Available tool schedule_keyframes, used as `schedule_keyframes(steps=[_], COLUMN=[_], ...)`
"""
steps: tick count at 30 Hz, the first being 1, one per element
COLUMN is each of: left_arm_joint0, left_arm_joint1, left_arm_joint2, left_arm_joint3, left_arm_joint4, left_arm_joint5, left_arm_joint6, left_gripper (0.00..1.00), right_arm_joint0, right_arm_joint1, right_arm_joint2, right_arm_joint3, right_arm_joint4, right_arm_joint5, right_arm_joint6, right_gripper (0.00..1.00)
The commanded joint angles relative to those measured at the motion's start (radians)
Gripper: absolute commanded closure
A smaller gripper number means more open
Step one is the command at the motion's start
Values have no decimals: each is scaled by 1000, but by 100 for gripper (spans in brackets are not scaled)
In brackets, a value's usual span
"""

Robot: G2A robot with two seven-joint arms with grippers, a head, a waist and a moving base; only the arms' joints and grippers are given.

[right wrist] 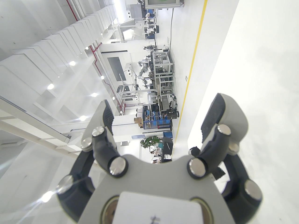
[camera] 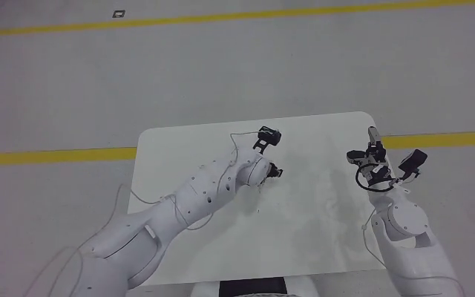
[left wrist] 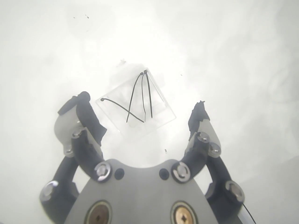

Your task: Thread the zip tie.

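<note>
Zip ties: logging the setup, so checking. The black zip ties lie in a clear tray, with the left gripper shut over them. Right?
No: the left gripper is open, as the left wrist view shows. The black zip ties do lie in a clear tray.

Black zip ties (left wrist: 148, 94), white table (camera: 312, 223)

Glare off the white table (left wrist: 222, 47) washes out my view, and part of the rim of the clear square plastic tray (left wrist: 158, 118) fades into it. Where two of the thin black zip ties (left wrist: 148, 94) cross, I cannot tell which lies on top.
</note>
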Motion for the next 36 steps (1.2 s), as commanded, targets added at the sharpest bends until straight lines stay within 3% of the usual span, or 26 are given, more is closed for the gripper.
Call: schedule_keyframes(steps=[1,7,12,27,36], left_arm_joint0=[2,6,4,-8,-8], left_arm_joint1=[-3,-13,-23,-62,-71], left_arm_joint2=[1,0,2,17,22], left_arm_joint3=[3,27,54,141,153], left_arm_joint4=[1,4,17,39,56], left_arm_joint5=[-5,-22,-19,4,9], left_arm_joint6=[3,9,19,-17,-90], left_gripper=[65,88,92,93,87], right_arm_joint0=[0,0,0,0,0], right_arm_joint1=[0,0,0,0,0], right_arm_joint2=[0,0,0,0,0], right_arm_joint3=[0,0,0,0,0], right_arm_joint4=[0,0,0,0,0], right_arm_joint5=[0,0,0,0,0], right_arm_joint6=[0,0,0,0,0], right_gripper=[0,0,0,0,0])
